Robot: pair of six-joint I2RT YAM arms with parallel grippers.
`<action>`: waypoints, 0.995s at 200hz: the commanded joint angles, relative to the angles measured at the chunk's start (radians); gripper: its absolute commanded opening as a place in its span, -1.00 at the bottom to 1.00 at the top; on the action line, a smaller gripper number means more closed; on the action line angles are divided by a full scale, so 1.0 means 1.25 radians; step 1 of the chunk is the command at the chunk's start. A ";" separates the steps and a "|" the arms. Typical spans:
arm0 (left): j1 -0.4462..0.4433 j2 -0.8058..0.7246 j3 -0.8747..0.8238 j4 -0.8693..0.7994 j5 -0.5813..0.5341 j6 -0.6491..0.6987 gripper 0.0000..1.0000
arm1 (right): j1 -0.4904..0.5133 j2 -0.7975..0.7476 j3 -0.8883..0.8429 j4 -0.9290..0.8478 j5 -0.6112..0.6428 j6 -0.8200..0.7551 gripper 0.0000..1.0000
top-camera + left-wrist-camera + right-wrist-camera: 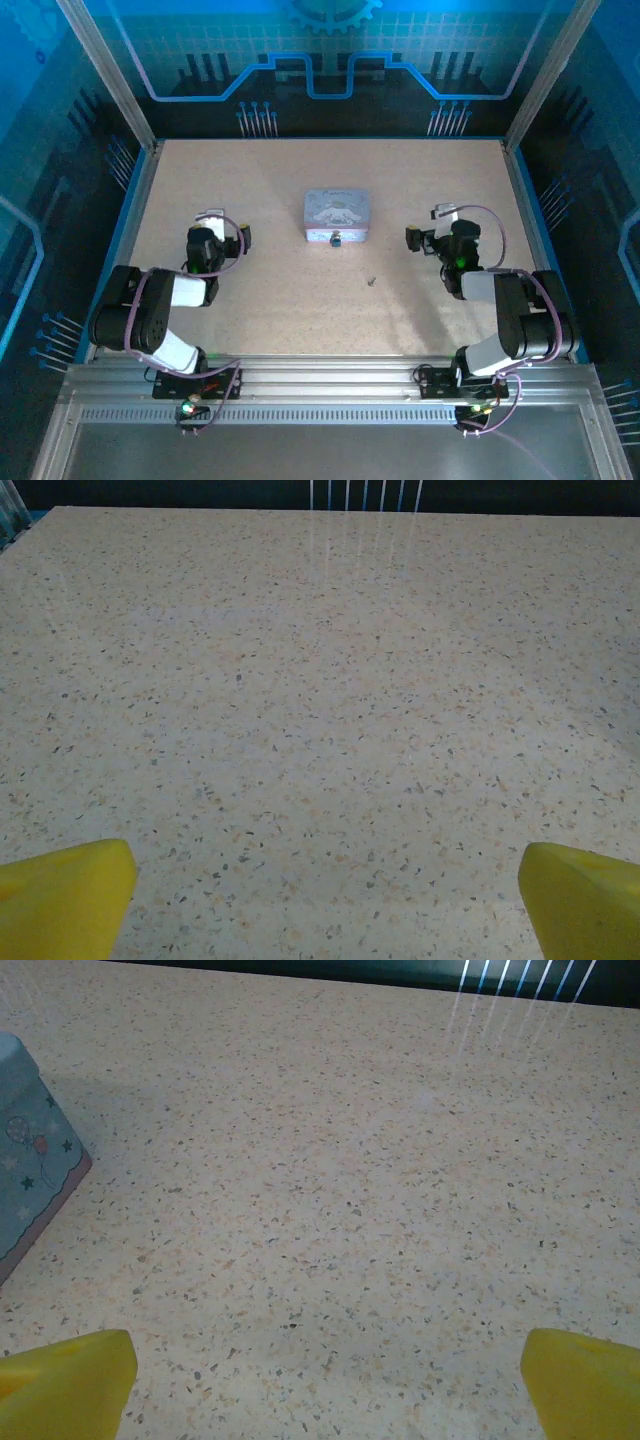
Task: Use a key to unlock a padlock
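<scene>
The tin (337,212) sits in the middle of the desk (260,180). The padlock (335,239) is at the tin's near side, touching the front wall, so it seems to keep the lid closed. The key (371,282) lies flat on the desk, nearer to the arms and a little to the right of the padlock, apart from it. Nothing holds it.

The left end effector (244,236) stands to the left of the tin and the right end effector (411,238) to its right. Both point forward and neither touches anything. In the wrist views the yellow fingers (65,900) of the left one and the fingers (70,1385) of the right one are spread wide, with bare desk between them. A corner of the tin is at the left edge of the right wrist view.

I judge that no step of the unlocking is done yet. The key is closer to the right arm, so this arm will probably take it, while the left one can steady the tin. The key is thin and lies flat, so pinching it from the desk may be difficult.
</scene>
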 commanded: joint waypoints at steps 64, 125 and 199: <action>0.001 0.009 0.019 0.032 -0.012 -0.021 0.98 | 0.011 0.009 0.015 0.022 0.002 -0.011 1.00; 0.001 0.009 0.020 0.030 -0.012 -0.022 0.98 | 0.011 0.010 0.015 0.021 0.002 -0.010 1.00; 0.001 -0.003 -0.011 0.079 -0.072 -0.040 0.98 | -0.001 0.002 0.013 0.022 0.007 0.007 1.00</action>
